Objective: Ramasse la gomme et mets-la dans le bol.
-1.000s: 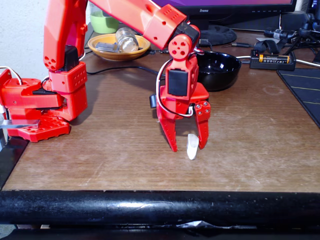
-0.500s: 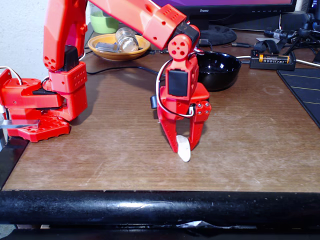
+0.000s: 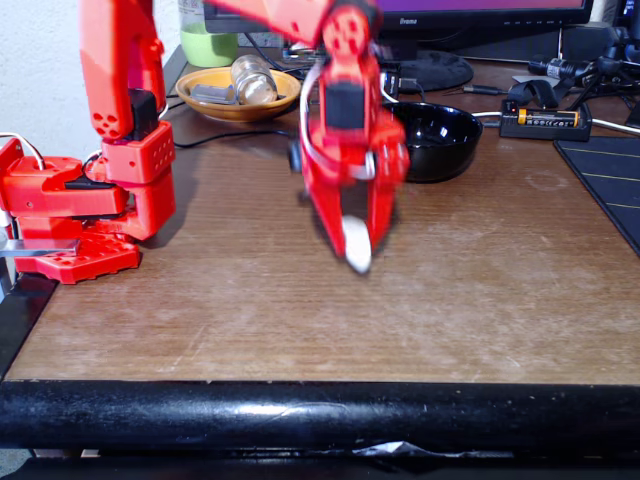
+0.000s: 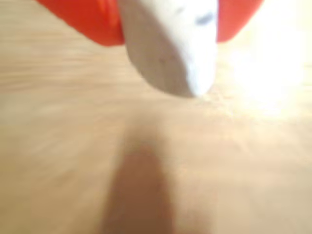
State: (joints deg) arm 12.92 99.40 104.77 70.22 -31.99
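- The pincer (image 3: 354, 250) is closed on the white eraser (image 3: 357, 246); in the fixed view the eraser sits upright between the two red fingers, its lower end poking out below the fingertips.
- The eraser hangs clear of the desk (image 3: 250, 310): there is a gap between its tip and the wood, and the wrist view shows the eraser (image 4: 170, 44) above its own dark shadow on the surface.
- The red arm is motion-blurred in the fixed view, so exact finger contact is hard to read, but the eraser looks firmly pinched on both sides.
- Step in hand, as I judge it: the pickup is done and the carry is beginning. The drop into the bowl is not yet done.
- The black bowl (image 3: 440, 140) stands farther back and to the right in the fixed view, near the pincer but apart from it, and looks empty.
- The next move calls for raising the eraser high enough to pass over the bowl's rim, swinging back and right until the pincer is above the bowl's middle, then opening the fingers.
- The orange dish (image 3: 235, 103) holding a glass jar sits back-left and is not the target.
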